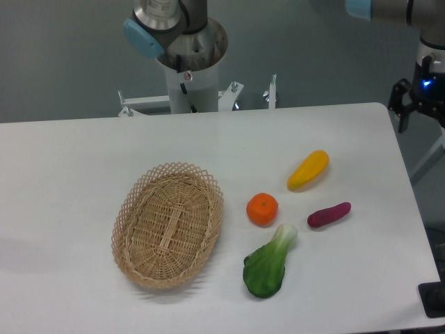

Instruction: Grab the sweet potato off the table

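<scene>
Sweet potato (329,215) lies on table (69,160), unlabelled

On the bench (69,160), the basket (168,224) lies left. The orange (262,209) sits between it and the sweet potato (329,214). The bok choy (270,263) lies in front.

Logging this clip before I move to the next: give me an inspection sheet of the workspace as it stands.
Surface: white table, rounded far-right corner, no spills seen.
Job's things: sweet potato lies flat near the right edge, apart from its neighbours.
Clutter: wicker basket, nothing in it; orange fruit; yellow vegetable; leafy green.
Grippers: gripper hangs beyond the table's far-right corner, partly cut off by the frame; it is open.
Cables: nothing seen on the table.
Surroundings: arm base behind the far edge, grey wall.
</scene>
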Controlling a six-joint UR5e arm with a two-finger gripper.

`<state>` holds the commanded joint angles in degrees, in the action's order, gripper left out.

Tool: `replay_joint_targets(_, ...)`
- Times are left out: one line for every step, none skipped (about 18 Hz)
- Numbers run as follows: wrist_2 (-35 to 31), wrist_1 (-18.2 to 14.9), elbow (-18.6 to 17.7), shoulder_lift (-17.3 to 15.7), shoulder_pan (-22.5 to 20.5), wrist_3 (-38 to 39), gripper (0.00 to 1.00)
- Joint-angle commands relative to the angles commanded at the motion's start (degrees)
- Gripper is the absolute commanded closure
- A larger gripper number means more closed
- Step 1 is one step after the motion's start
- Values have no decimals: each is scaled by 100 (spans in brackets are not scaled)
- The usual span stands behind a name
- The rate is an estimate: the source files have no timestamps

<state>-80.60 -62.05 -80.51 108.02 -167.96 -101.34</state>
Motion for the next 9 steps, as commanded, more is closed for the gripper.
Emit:
replay_joint_targets(0,61,-35,0,0,0,0)
replay_joint_targets(-9,123,-44,0,0,9,0)
replay_joint_targets(0,149,-27,26,9,26,0)
replay_joint_targets(0,158,-18,44,35,61,0)
replay_joint_targets(0,167,-44,44,53,70,0)
replay_joint_targets(0,167,-44,44,53,79,0)
replay_joint_targets(0,167,-53,44,62,105,0)
replay_joint_targets(0,167,-53,61,88,166,0)
replay_joint_targets(0,176,-53,79,131,263,0)
